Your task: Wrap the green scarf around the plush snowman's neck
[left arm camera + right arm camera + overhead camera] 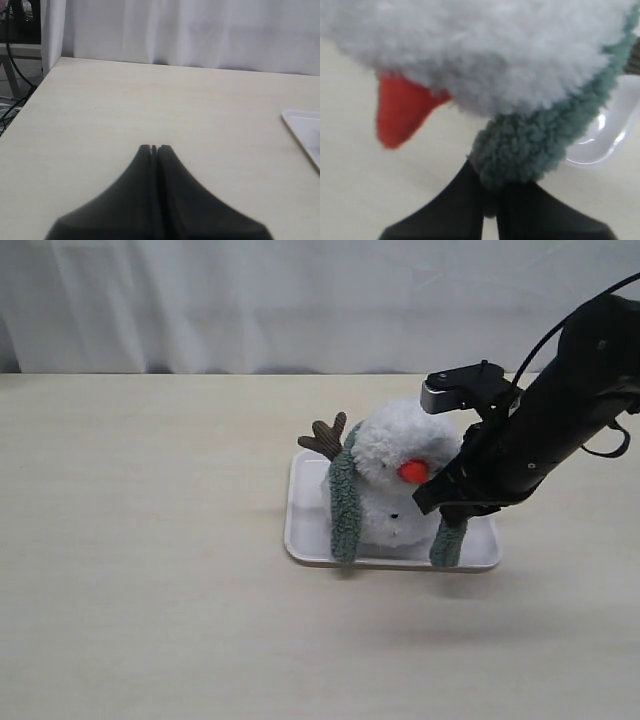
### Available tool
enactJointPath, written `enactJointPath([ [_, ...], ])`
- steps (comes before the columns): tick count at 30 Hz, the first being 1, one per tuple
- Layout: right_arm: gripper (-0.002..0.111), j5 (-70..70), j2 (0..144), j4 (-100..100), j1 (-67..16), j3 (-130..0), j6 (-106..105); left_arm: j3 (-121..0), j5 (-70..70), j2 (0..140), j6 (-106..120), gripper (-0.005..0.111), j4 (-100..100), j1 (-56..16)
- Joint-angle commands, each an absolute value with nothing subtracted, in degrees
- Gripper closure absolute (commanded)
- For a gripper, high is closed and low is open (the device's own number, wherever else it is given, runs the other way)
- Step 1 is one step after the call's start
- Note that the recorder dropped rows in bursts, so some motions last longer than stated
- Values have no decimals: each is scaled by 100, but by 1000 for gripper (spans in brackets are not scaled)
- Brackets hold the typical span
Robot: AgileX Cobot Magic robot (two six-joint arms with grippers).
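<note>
Green scarf [343, 505] on snowman [400, 440], right end effector [490, 200] gripping

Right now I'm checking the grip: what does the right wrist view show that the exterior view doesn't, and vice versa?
Only the right wrist view: the jaws shut on the scarf end, just below the snowman's head. Only the exterior view: the scarf's other end hanging down the snowman's other side, a brown twig arm, most of the tray. Both: the white head, orange nose, scarf and some tray.
</note>
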State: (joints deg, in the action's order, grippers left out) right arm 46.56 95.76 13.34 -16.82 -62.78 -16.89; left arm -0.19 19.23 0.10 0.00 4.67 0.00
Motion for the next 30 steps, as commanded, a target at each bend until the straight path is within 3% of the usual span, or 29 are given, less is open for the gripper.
enactJointPath([
  [1,104,4800,9608,2205,-1685,-6251,-2421,0,1853,0,0,107,463,-8],
  [18,104,4464,10638,2161,-1685,-6264,-2512,0,1853,0,0,107,463,-8],
  [20,86,4464,10565,2161,-1685,-6264,-2594,0,1853,0,0,107,463,-8],
  [22,58,4532,10291,2161,-1685,-6264,-2594,0,1853,0,0,107,463,-8],
  [24,44,4613,9858,2161,-1685,-6264,-2352,0,1853,0,0,107,463,-8],
  [30,43,5453,9274,2170,-1685,-6264,-2118,0,1853,0,0,107,463,-8],
])
